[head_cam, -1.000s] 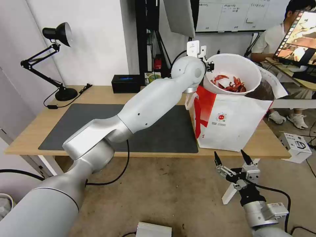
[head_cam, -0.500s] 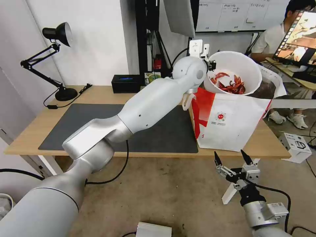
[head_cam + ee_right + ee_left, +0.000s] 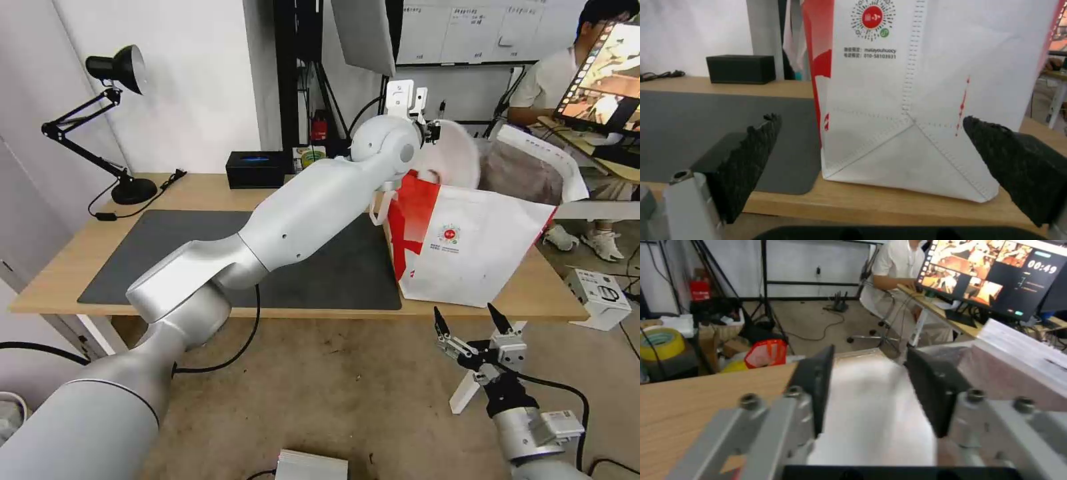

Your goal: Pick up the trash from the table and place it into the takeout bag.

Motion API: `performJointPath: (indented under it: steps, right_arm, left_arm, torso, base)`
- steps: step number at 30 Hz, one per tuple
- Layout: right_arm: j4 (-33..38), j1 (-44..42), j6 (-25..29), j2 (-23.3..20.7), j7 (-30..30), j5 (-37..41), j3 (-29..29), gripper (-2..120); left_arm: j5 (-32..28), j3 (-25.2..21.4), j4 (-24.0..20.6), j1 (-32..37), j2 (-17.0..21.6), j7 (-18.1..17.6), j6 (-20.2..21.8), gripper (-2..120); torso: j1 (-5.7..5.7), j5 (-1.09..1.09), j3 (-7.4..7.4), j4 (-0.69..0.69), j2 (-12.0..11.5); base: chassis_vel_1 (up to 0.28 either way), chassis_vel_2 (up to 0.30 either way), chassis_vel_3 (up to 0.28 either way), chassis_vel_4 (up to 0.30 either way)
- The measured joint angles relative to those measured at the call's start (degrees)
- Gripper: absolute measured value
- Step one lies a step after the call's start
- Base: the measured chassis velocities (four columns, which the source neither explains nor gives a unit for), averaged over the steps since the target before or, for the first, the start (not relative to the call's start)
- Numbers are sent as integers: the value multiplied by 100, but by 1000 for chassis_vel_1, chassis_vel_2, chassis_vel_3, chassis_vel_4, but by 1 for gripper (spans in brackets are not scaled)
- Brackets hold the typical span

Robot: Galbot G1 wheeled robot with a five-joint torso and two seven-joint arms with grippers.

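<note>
Reaching across the table (image 3: 200, 193), the left arm holds its left end effector (image 3: 432, 131) above the near-left rim of the takeout bag (image 3: 467, 247). The white bowl (image 3: 453, 157) appears blurred at the bag's mouth, tipped on edge with its pale underside facing the head camera, directly beside the end effector. In the left wrist view the black pads (image 3: 815, 386) stand apart, with a blurred white mass (image 3: 871, 413) between them; whether either pad touches it cannot be told. The bowl's contents are not visible.

The takeout bag stands upright on the right end of the table, one corner over the edge of the dark grey mat (image 3: 167, 253). Its red panel faces left, the round red logo faces the robot, and the silver lining is exposed at the open top. The right wrist view shows the bag's lower front (image 3: 916, 116) resting on the tabletop beside the mat.

The right end effector (image 3: 472, 330) is held low, in front of the table edge and below the bag, fingers spread wide and holding nothing.

A black tissue box (image 3: 255, 169) and a black desk lamp (image 3: 113, 120) stand along the far side of the table.
</note>
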Motion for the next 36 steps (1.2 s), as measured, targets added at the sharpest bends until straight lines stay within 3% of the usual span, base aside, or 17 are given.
performJointPath:
  steps: [10,13,23,31,34,36]
  right_arm:
    - [-1,0,0,0,0,0,0,100]
    - [0,0,0,0,0,0,0,100]
    - [0,0,0,0,0,0,0,100]
    - [0,0,0,0,0,0,0,100]
    - [0,0,0,0,0,0,0,100]
    - [0,0,0,0,0,0,0,100]
  left_arm:
    - [-102,21,-98,-27,1,11,17,95]
    - [-112,-9,-108,-27,22,11,25,99]
    - [-309,-37,-457,-39,399,149,23,100]
    - [-344,-46,-1073,23,1311,592,-225,100]
    - [-113,-39,-1424,211,1780,851,-382,100]
    - [-2,-49,-1500,286,1894,913,-417,100]
  torso:
    - [0,0,0,0,0]
    - [0,0,0,0,0]
    - [0,0,0,-1,0]
    - [0,-2,0,1,0]
    - [0,-2,0,1,0]
    - [0,-3,0,1,0]
  base:
    - [0,0,0,0]
    - [0,0,0,0]
    - [0,0,0,0]
    - [0,0,0,0]
    - [0,0,0,0]
    - [0,0,0,0]
